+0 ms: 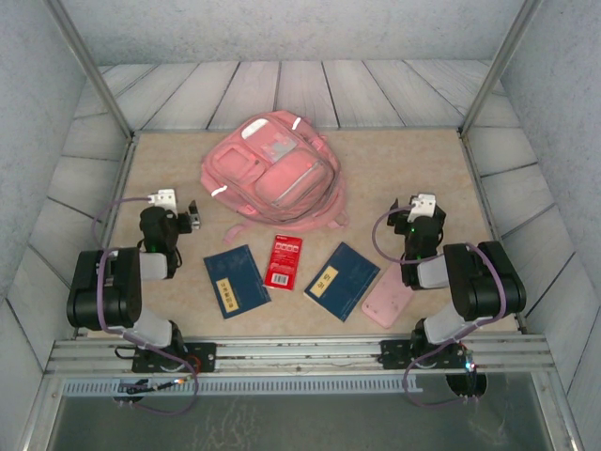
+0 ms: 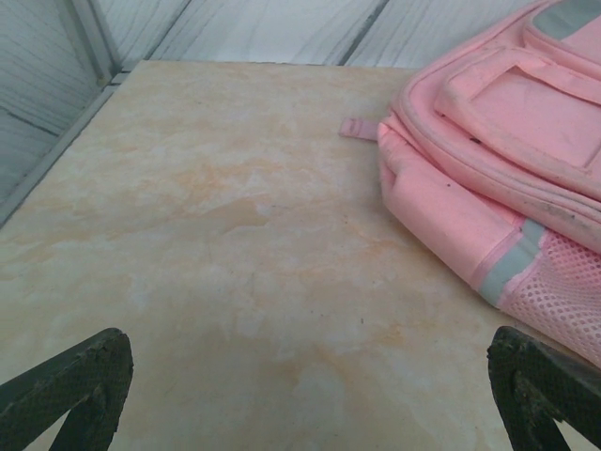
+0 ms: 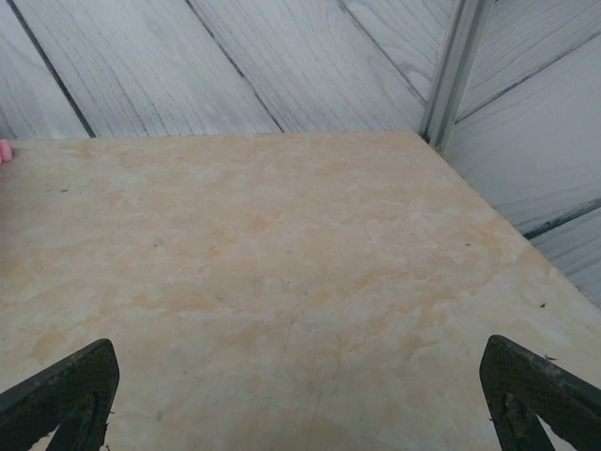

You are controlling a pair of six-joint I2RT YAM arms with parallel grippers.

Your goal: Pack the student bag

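Pink fabric backpack [image 1: 272, 169] lying flat, ahead-right of left gripper [image 1: 192, 214], ahead-left of right gripper [image 1: 398, 210]. Both released, empty. Dark blue rectangular booklets [image 1: 236, 280] [image 1: 342, 280], red packet [image 1: 285, 261], flat pink case [image 1: 388, 301] loose between grippers. Packing apparently unstarted.

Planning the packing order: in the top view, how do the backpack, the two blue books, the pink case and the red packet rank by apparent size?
1. student bag
2. left blue book and right blue book: look alike, not ranked
3. pink case
4. red packet
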